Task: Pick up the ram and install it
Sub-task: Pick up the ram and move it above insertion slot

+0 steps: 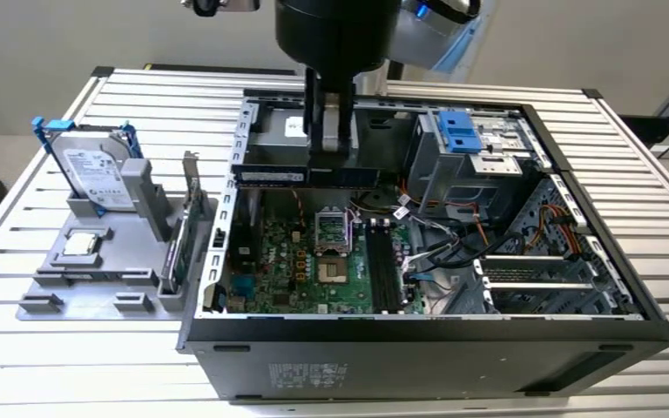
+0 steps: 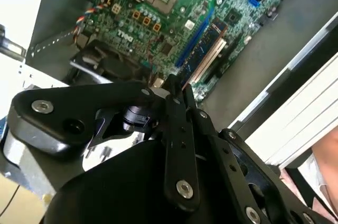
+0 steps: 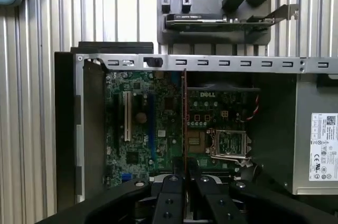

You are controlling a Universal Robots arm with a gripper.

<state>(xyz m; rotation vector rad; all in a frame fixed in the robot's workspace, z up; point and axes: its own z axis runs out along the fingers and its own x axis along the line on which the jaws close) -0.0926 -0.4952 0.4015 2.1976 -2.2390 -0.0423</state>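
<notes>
The jaws are clamped on the ram about mid-length, holding it level above the open computer case on the counter; I judge it light, stiff but fragile, best gripped on its flat faces, not the contact edge.

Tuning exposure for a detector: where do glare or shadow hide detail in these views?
Exterior view: evenly lit, the ram in the gripper plainly visible. Second wrist view: the pale panel washes out white. First wrist view: the case interior beside the board lies in shadow.
</notes>
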